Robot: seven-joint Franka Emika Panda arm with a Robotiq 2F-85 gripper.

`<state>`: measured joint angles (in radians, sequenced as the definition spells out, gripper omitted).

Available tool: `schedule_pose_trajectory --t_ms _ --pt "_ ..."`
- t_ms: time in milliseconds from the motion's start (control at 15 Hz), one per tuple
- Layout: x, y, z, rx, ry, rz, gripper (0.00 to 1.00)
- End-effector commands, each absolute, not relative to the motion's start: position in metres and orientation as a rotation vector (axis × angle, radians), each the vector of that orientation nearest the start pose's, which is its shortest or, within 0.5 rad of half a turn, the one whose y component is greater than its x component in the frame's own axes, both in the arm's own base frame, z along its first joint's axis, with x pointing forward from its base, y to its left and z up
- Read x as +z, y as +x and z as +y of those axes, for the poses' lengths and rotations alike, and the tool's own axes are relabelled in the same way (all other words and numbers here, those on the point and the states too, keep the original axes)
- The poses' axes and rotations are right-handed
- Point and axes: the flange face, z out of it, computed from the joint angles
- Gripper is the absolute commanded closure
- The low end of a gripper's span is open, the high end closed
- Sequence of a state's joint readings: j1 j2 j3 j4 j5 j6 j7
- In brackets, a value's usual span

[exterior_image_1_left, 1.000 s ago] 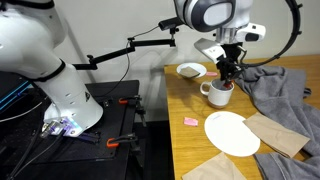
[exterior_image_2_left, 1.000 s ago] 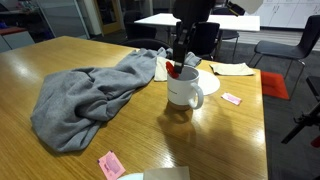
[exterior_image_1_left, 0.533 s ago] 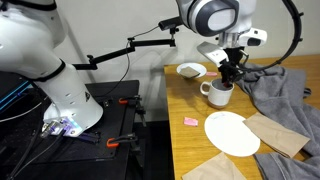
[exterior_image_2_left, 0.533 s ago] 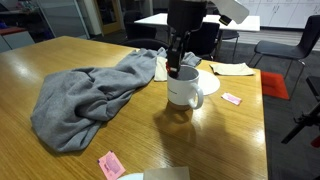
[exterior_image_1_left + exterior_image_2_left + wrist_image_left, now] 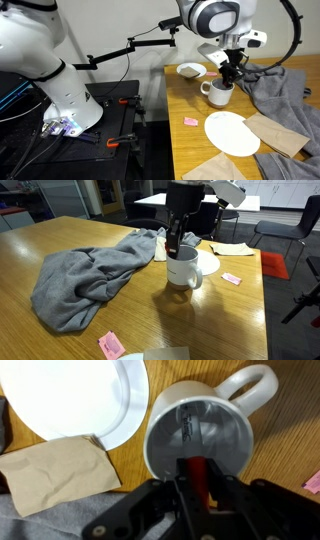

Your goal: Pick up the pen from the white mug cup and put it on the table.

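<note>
The white mug cup stands on the wooden table, its handle toward the bowl side. My gripper hangs just above the mug's rim, shut on the red pen. In the wrist view the pen's red end shows pinched between the two black fingers over the mug's opening. In both exterior views the pen is mostly hidden by the fingers; a bit of red shows at the mug's rim.
A grey cloth lies beside the mug. A flat white plate, brown paper, a shallow bowl, and pink packets lie on the table.
The gripper has come down a little over the mug with the pen in it; less of the red tip shows at the rim than a second ago.
</note>
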<state>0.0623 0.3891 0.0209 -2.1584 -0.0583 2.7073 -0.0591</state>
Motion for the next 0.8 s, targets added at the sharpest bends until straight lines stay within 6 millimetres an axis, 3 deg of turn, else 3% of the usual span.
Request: schedule_pose_trajectory --t_ms 0,400,733 --pt "0.245 0.566 0.055 -0.296 -3.135 -0.314 0.94" --pt "0.280 0.532 0.058 -0.450 -3.123 -0.339 0.94" --pt "0.325 0.502 0.062 -0.564 -3.123 -0.424 0.94"
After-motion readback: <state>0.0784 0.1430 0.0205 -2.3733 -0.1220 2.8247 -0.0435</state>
